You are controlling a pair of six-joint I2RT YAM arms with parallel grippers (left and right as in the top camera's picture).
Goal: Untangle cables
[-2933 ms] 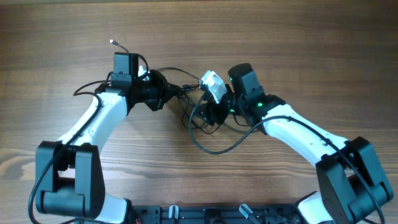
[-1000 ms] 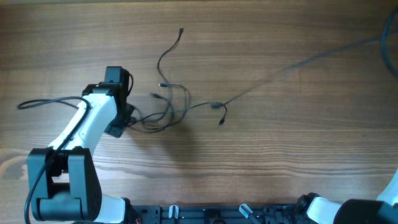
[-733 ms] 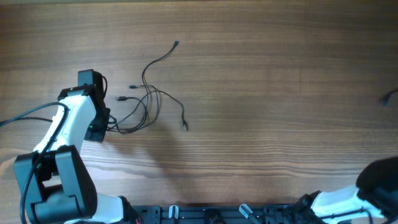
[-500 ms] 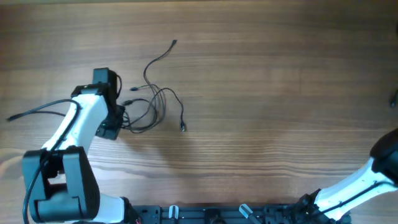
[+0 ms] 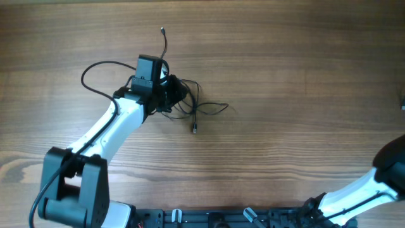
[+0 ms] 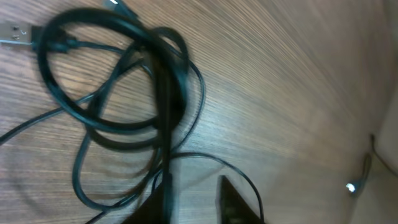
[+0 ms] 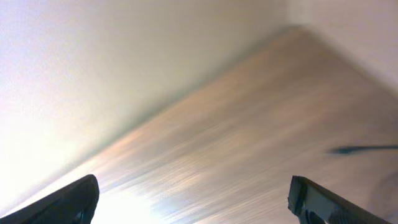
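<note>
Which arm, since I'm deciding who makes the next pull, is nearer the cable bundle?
Left. The left gripper sits right at the cables, jaws over the loops. The right arm is far off at the right edge of the table, the right gripper empty.

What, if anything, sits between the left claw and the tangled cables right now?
Nothing visible does. The left claw is right at the cables; their loops lie on the table just ahead of it, one strand running alongside a finger.
</note>
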